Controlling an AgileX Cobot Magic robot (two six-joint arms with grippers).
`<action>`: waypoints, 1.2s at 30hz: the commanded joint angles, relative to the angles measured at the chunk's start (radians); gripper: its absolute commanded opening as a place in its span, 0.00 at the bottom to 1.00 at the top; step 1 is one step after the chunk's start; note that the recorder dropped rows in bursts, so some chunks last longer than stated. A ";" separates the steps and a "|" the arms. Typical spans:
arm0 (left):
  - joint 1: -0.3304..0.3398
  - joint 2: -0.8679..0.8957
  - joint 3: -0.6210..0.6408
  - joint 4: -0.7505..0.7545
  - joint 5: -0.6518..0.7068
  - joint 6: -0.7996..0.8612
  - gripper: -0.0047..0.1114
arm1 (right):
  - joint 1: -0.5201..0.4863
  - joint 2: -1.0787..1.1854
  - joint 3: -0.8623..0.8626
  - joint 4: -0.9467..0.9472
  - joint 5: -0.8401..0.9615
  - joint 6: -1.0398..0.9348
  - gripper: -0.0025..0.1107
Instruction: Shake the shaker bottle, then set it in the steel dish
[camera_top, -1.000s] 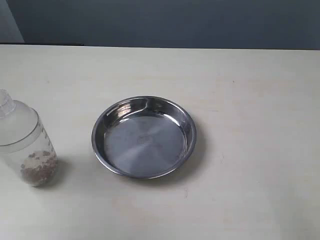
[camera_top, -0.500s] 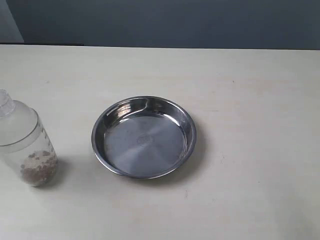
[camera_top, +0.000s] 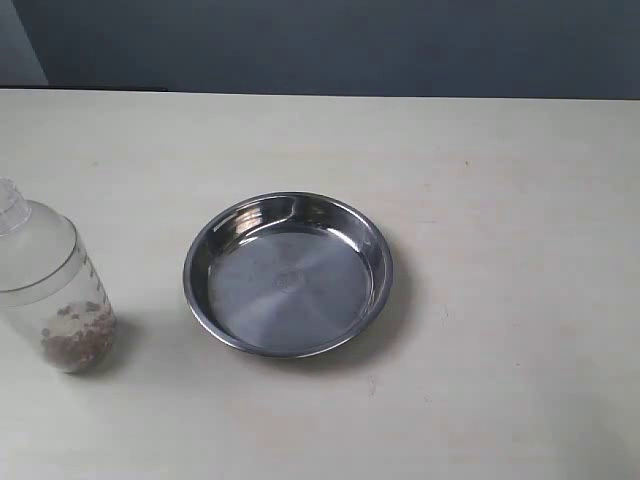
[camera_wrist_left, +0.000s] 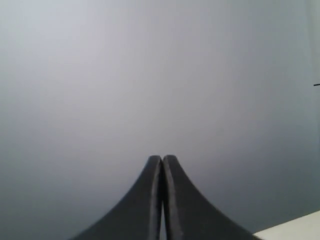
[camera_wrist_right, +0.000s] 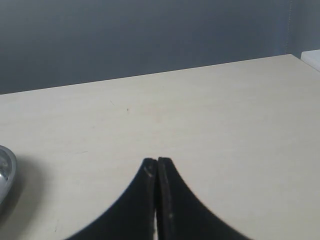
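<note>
Frosted clear plastic shaker bottle (camera_top: 55, 290), brownish grains inside, upright on pale worktop (camera_top: 500, 200) at 9 o'clock of round shiny steel dish (camera_top: 288, 280) | left claw (camera_wrist_left: 162, 165), right claw (camera_wrist_right: 157, 165): pressed together, empty | step: grasp not yet begun | next, likely: left claw spreads, reaches bottle

Steel dish (camera_top: 285, 290): looked like polished stainless metal; shone mirror-bright along the sloped rim, gave a softer, faintly brushed sheen over the flat bottom.
Shaker bottle (camera_top: 55, 280): appeared as frosted translucent plastic, smooth and semi-matt, clearer at the cap; held coarse, dull brownish-white grains (camera_top: 78, 335).
Table (camera_top: 500, 200): read as pale cream laminate or painted board, smooth, matt, flecked with a few small marks.
Backdrop (camera_top: 350, 45): seemed flat, matt grey-blue, untextured.
Left gripper (camera_wrist_left: 162, 160) and right gripper (camera_wrist_right: 157, 161): showed dark matt fingers, smooth; plastic or rubber not determined.
</note>
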 joint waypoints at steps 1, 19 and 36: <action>0.005 0.129 -0.036 -0.064 0.067 0.006 0.04 | -0.005 -0.005 0.001 0.000 -0.013 -0.002 0.01; 0.007 0.146 0.370 -0.163 -0.438 0.009 0.04 | -0.005 -0.005 0.001 0.000 -0.013 -0.002 0.01; 0.007 0.144 0.438 -0.338 -0.490 0.097 0.04 | -0.005 -0.005 0.001 0.000 -0.013 -0.002 0.01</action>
